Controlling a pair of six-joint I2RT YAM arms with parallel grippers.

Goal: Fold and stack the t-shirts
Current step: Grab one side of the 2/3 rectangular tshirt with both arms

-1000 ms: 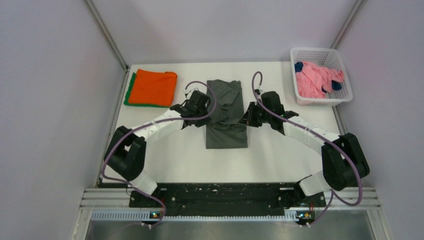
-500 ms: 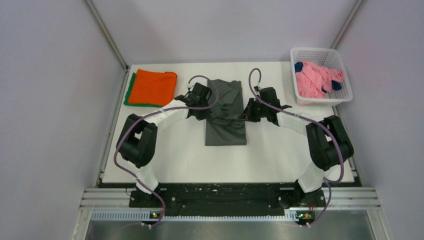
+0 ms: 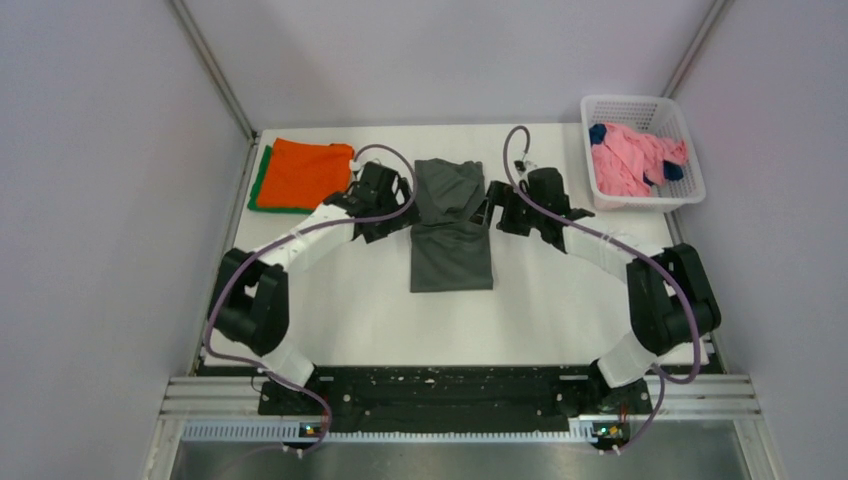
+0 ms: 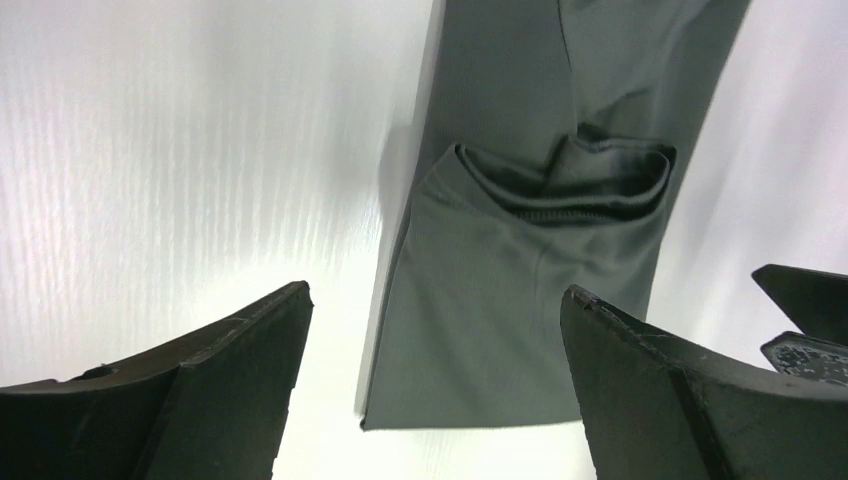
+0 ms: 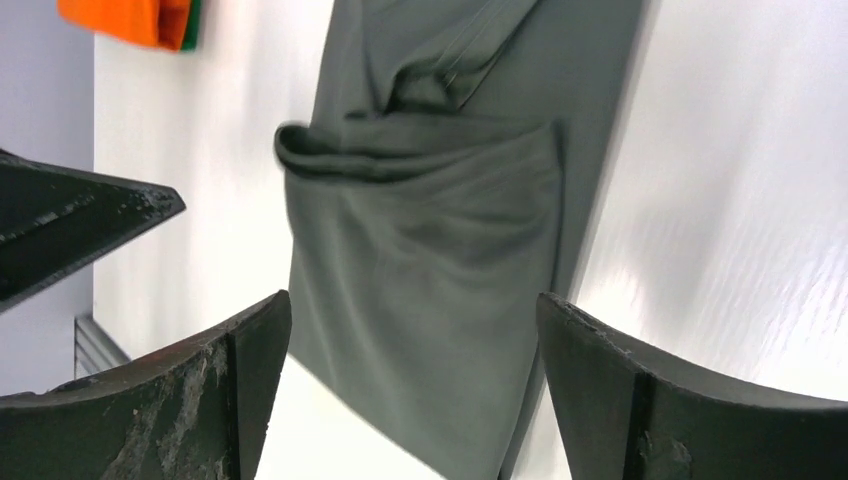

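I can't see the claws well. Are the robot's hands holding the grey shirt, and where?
Nothing is held. The left gripper and right gripper are both open beside the grey t-shirt.

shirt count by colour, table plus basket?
Olive-grey tee: 1
Orange tee: 1
Green tee: 1
Pink tee: 1
Navy tee: at least 1, mostly buried
Total: 5 visible
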